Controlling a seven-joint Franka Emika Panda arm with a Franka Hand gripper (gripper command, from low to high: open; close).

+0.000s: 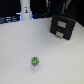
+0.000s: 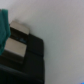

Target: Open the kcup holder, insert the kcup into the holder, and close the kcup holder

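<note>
A white post [image 1: 25, 9] is seen at the far edge of the table [image 1: 15, 50], toward the exterior view's left, upright, with dark clutter behind it. Its details are too blurred to be told.

Nearer the middle, the kcup [image 1: 35, 61] is found on the bare white tabletop, standing alone. Its green top is turned upward and a whitish body shows beneath it. It is well apart from everything else and touched by nothing.

Toward the exterior view's right, the holder [image 1: 63, 26] is set on the table, slightly turned, with two pale rectangular panels on its front face, one above the other. It appears closed, though the blur prevents certainty. The holder and the kcup are well apart.

The arm is not made out in the exterior view, only dark shapes above the holder.

In the wrist view, the holder [image 2: 22, 60] is seen close beneath the camera, its black body and a pale panel filling one corner; the tool is therefore placed near and above the holder, and far from the kcup. A teal part [image 2: 3, 27] shows at the edge of that view. The fingers are not shown clearly, so whether the gripper is spread or closed cannot be told. Nothing is seen held.
</note>
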